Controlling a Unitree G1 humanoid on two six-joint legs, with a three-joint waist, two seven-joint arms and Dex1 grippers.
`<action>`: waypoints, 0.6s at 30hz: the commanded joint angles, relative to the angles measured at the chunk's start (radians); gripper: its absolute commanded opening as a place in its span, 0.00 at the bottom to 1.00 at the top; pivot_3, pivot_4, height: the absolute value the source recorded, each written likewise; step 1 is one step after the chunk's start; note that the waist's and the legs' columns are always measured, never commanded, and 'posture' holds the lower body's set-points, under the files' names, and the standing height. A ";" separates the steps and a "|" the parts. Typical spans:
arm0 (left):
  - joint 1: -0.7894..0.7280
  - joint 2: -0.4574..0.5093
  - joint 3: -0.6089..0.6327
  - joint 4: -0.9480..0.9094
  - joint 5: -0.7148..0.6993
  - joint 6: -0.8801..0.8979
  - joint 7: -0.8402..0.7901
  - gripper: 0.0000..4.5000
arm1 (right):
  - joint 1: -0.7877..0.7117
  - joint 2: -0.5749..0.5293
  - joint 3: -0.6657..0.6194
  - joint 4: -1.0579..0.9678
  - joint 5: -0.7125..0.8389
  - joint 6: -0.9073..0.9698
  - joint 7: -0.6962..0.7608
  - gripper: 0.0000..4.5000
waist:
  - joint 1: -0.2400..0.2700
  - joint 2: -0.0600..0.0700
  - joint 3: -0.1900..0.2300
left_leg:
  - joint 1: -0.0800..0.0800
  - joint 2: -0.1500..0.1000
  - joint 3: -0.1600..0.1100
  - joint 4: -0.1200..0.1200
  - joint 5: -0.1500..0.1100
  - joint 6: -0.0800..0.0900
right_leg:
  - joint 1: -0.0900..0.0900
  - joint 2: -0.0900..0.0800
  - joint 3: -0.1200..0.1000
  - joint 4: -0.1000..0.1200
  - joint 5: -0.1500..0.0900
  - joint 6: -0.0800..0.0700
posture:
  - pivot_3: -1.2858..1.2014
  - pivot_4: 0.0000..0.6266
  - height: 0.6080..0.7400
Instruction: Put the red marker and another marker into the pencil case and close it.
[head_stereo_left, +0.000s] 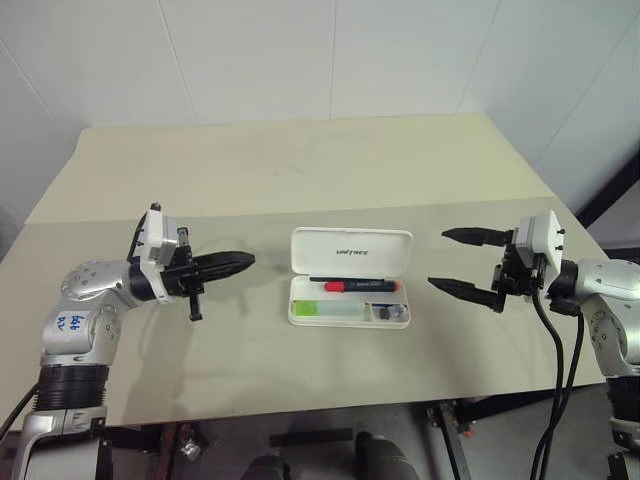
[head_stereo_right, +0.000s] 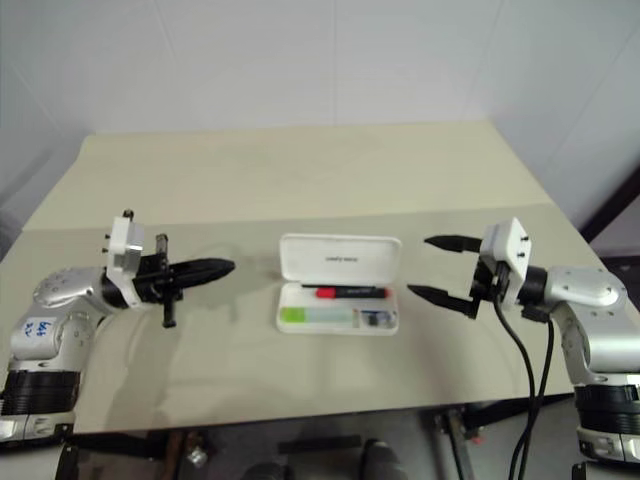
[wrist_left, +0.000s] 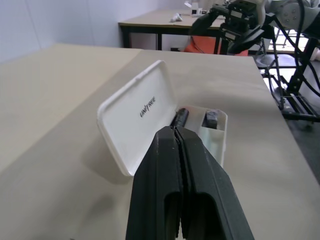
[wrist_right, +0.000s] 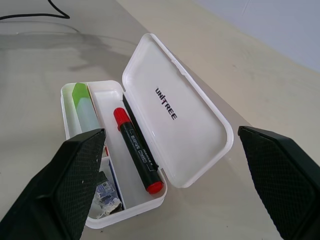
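Both markers sit inside the pencil case (head_stereo_left: 349, 299) (lid up), mid-table. Left gripper (head_stereo_left: 235, 262) jaws together, right gripper (head_stereo_left: 455, 261) jaws apart. Shoving the lid carelessly could skid the whole case.

Setting: robotics lab or test room. Evidence: plain beige rectangular tabletop (head_stereo_left: 300, 160) against bare white panelled walls (head_stereo_left: 250, 60); second dark-framed worktable (wrist_left: 165, 22) behind; black cables (head_stereo_left: 555, 380) hanging off the tabletop's right edge.
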 joint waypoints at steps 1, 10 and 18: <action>-0.068 -0.033 -0.017 0.055 0.051 -0.030 0.082 0.00 | -0.009 -0.015 -0.021 -0.025 0.009 -0.014 -0.013 1.00 | 0.002 0.000 0.000 | 0.000 0.000 0.000 0.000 0.000 0.000 | 0.000 0.000 0.000 -0.001 0.000 0.000 | 0.52 0.24 1.00; -0.226 -0.165 -0.136 0.285 0.240 -0.122 0.242 0.00 | -0.011 -0.011 -0.009 -0.039 0.000 -0.013 -0.030 1.00 | 0.011 0.000 0.000 | -0.001 -0.001 0.001 0.001 0.000 0.000 | 0.000 0.000 0.000 0.001 0.001 0.001 | 0.52 0.24 1.00; -0.279 -0.215 -0.167 0.366 0.261 -0.207 0.192 0.00 | 0.015 -0.008 -0.012 -0.078 0.006 -0.003 -0.052 1.00 | 0.019 0.000 0.000 | -0.001 -0.001 0.001 0.001 0.000 0.000 | 0.000 0.000 0.000 0.000 0.001 0.002 | 0.52 0.24 1.00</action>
